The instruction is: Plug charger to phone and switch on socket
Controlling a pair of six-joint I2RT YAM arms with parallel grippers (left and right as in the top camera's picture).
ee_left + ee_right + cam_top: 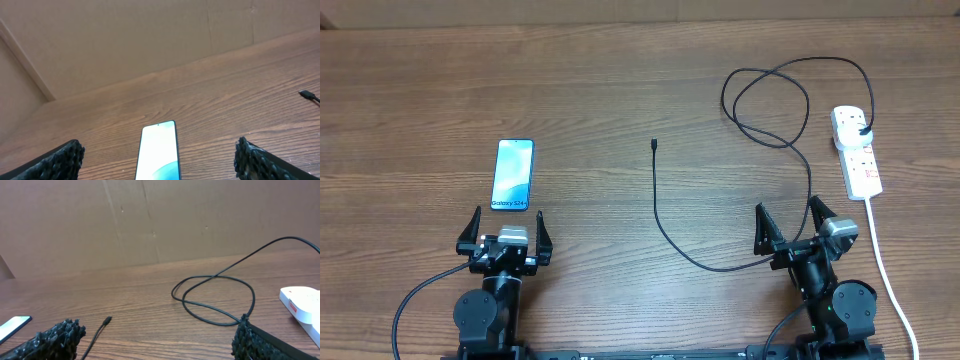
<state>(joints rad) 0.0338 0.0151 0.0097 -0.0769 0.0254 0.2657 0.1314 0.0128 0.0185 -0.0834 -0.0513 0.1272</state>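
Note:
The phone (512, 175) lies screen up on the left of the table, just beyond my left gripper (506, 232), which is open and empty; it also shows in the left wrist view (159, 152). The charger cable (665, 228) runs from its connector tip (654, 145) at mid-table, loops at the back right, and ends in a black plug (863, 131) seated in the white socket strip (856, 150). My right gripper (790, 225) is open and empty, with the cable passing just in front of it. In the right wrist view the tip (106, 321), the loop (215, 297) and the strip (302, 302) show.
The strip's white lead (885, 270) runs down the right side toward the table's front, past my right arm. A brown cardboard wall (125, 40) stands behind the table.

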